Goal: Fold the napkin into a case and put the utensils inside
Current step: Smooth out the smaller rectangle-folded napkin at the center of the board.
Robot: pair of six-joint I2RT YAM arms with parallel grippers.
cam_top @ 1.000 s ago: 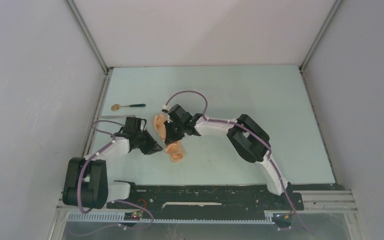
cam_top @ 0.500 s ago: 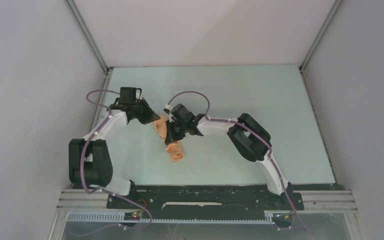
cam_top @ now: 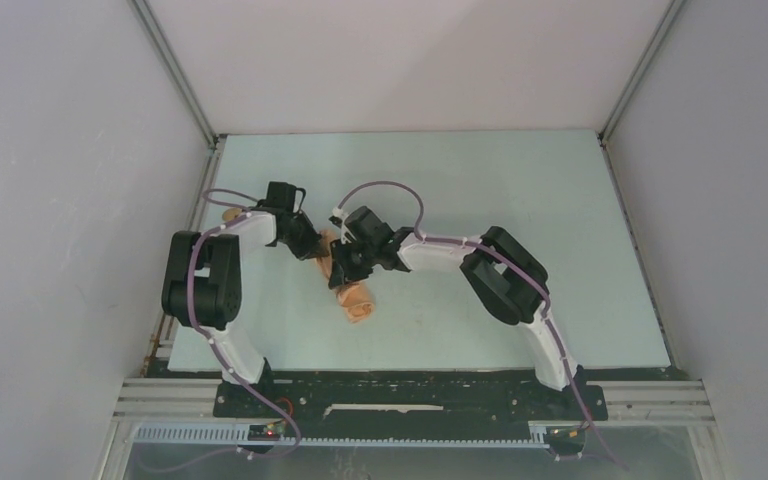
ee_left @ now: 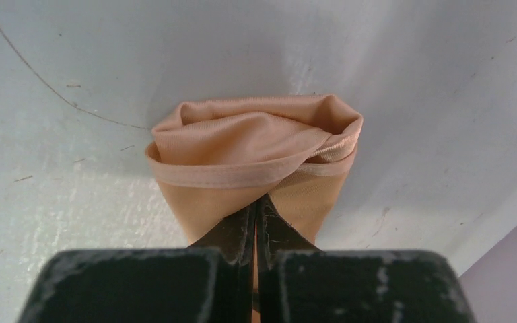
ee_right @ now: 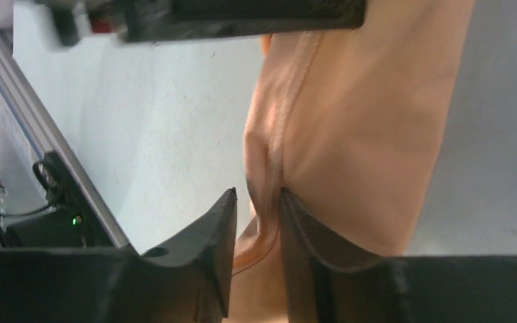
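Observation:
The peach napkin (cam_top: pixel 358 303) lies bunched in a narrow roll on the table, left of centre. My left gripper (cam_top: pixel 312 248) is at its far end. In the left wrist view the left gripper (ee_left: pixel 256 200) is shut on the napkin (ee_left: pixel 242 145), with a strip of cloth pinched between the pads and an open fold mouth beyond. My right gripper (cam_top: pixel 338 272) sits over the roll's middle. In the right wrist view the right gripper (ee_right: pixel 257 192) is open, and the napkin (ee_right: pixel 363 114) hem lies loose between the fingers, against the right one. A gold spoon bowl (cam_top: pixel 228 213) peeks out behind the left arm.
The left arm's elbow (cam_top: pixel 203 280) stands tall near the table's left edge. The right arm (cam_top: pixel 505 275) arches across the middle right. A metal frame rail (ee_right: pixel 47 155) runs along the near edge. White walls close in the table on three sides.
The left arm swung from the near left up to the napkin's far end and shut on the cloth. The right gripper's jaws have parted around the cloth they were shut on.

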